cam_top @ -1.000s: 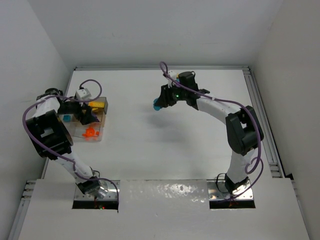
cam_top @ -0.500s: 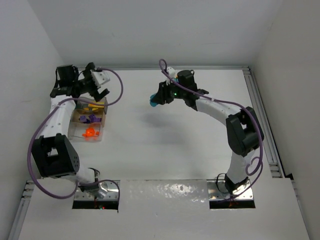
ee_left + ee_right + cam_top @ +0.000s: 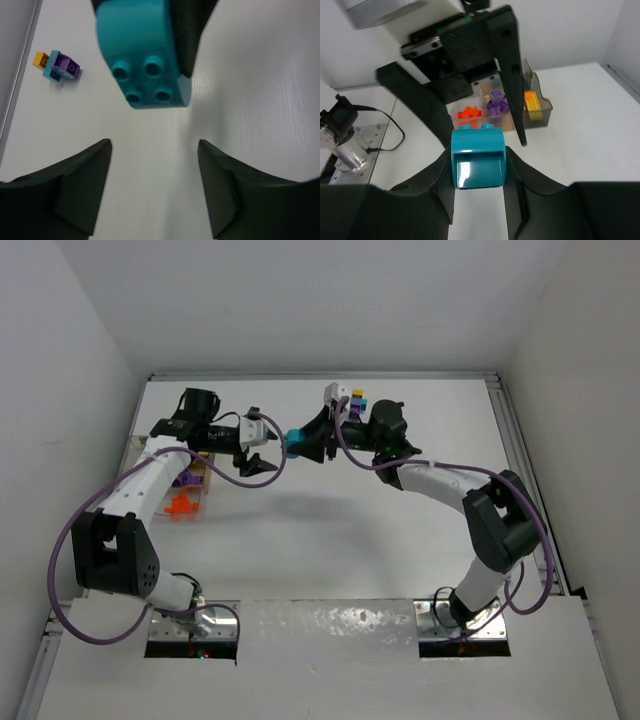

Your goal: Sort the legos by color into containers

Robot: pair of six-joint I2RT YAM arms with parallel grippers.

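With the right claw, grips a teal lego by its two smooth side walls, aloft above the bench and well apart from the containers at the left edge. Looks light, rigid and glossy, so likely to slip or twist under a shallow pinch. Best taken across the flat faces left free, not over the studs or the curved top. Stretches in from the right, wrist turned leftward to offer the piece. Reaches from the left with the left claw, jaws spread wide and empty, fingers just short of the lego. Leaves a small mixed stack lying on the bench beyond.
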